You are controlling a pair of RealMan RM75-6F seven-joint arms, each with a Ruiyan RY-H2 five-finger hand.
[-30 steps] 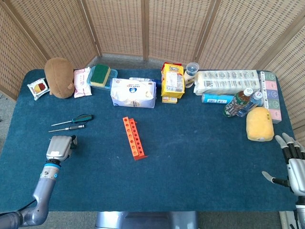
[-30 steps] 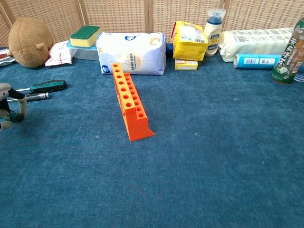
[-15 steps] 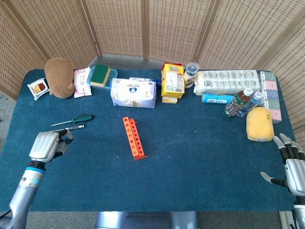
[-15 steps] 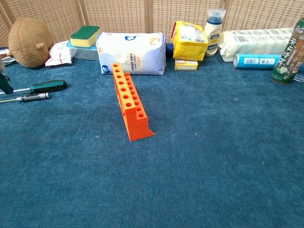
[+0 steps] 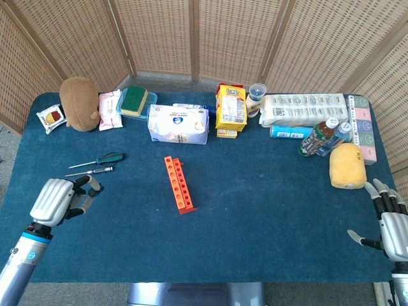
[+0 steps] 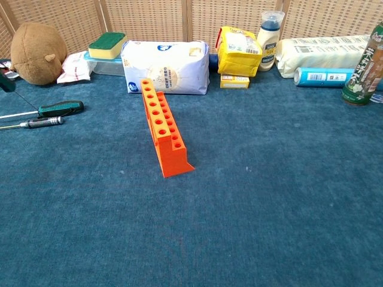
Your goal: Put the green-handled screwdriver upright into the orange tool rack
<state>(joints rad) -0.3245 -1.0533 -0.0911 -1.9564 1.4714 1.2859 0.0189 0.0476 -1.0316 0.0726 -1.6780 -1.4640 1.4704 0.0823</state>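
Observation:
The green-handled screwdriver (image 5: 105, 158) (image 6: 58, 109) lies flat on the blue table at the left, its shaft pointing left. The orange tool rack (image 5: 178, 183) (image 6: 163, 127) stands mid-table with its row of holes facing up and nothing in them. My left hand (image 5: 62, 199) hovers near the table's front left, short of the screwdriver, fingers loosely bent and holding another screwdriver. In the chest view only the held screwdriver's dark green handle and thin shaft show at the left edge. My right hand (image 5: 390, 222) is at the front right corner, fingers spread, holding nothing.
A thinner dark-handled screwdriver (image 5: 92, 171) (image 6: 37, 121) lies just in front of the green one. Along the back stand a brown plush (image 5: 80, 103), a sponge box (image 5: 136, 102), a white pack (image 5: 178, 124), a yellow bag (image 5: 231, 107) and bottles (image 5: 319, 139). A yellow sponge (image 5: 347, 166) lies at the right.
My left hand has risen well up off the table, leaving the chest view almost wholly. The right hand has barely shifted. The screwdrivers on the table and the rack have not moved.

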